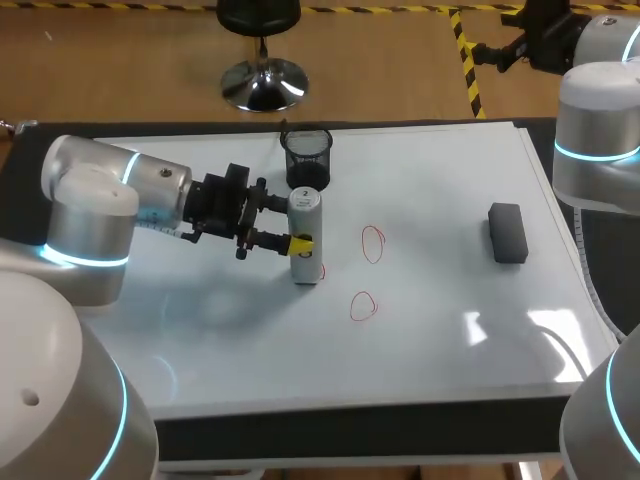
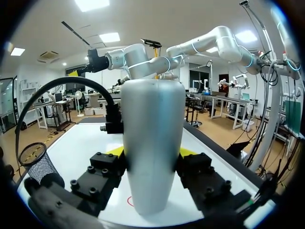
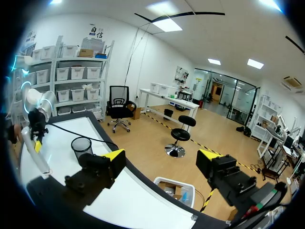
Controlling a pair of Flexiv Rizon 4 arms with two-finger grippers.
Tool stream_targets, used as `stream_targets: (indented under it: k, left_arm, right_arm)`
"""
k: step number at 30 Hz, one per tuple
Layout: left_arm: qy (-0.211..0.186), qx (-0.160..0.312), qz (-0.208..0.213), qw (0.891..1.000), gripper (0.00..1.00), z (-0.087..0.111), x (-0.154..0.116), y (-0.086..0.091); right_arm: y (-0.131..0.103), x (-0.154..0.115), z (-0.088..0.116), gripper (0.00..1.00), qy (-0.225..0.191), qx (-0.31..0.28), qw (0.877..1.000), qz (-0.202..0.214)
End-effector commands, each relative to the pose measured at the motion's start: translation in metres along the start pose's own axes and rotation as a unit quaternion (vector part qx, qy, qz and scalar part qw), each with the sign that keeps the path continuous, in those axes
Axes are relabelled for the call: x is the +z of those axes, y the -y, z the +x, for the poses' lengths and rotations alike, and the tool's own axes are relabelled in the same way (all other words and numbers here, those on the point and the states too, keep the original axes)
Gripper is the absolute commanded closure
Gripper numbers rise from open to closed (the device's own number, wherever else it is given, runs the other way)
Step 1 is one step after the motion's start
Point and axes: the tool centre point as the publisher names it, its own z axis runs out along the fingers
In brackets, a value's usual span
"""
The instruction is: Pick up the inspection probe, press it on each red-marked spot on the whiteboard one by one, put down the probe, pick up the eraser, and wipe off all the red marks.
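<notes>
a whiteboard [image 1: 430, 330] covers our bench. our left pincer [image 1: 300, 232] clamps the probe [image 2: 152, 143], its long axis upright, lower end at the board; our right pincer [image 3: 161, 158] gapes apart.

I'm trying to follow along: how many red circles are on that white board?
3 red circles. One lies mid-board, right of the probe; one nearer the front edge; a third peeks out at the probe's base. Another could be hidden under the probe.
</notes>
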Motion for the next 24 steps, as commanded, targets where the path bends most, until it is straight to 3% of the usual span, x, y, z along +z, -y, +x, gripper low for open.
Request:
stream_targets:
  k: [1,22,24]
  left_arm:
    - [0.003,0.0,-0.002,1.0,1.0,0.0047,0.0037,-0.0194]
    - [0.004,-0.001,0.001,1.0,1.0,0.0034,0.0037,-0.0202]
    - [0.004,-0.001,0.001,1.0,1.0,0.0034,0.0037,-0.0202]
  right_arm:
    - [0.0,0.0,0.0,0.0,0.0,0.0,1.0,0.0]
    - [0.0,0.0,0.0,0.0,0.0,0.0,1.0,0.0]
    - [-0.0087,-0.0001,-0.0005,0.0,0.011,-0.02,0.998,0.06]
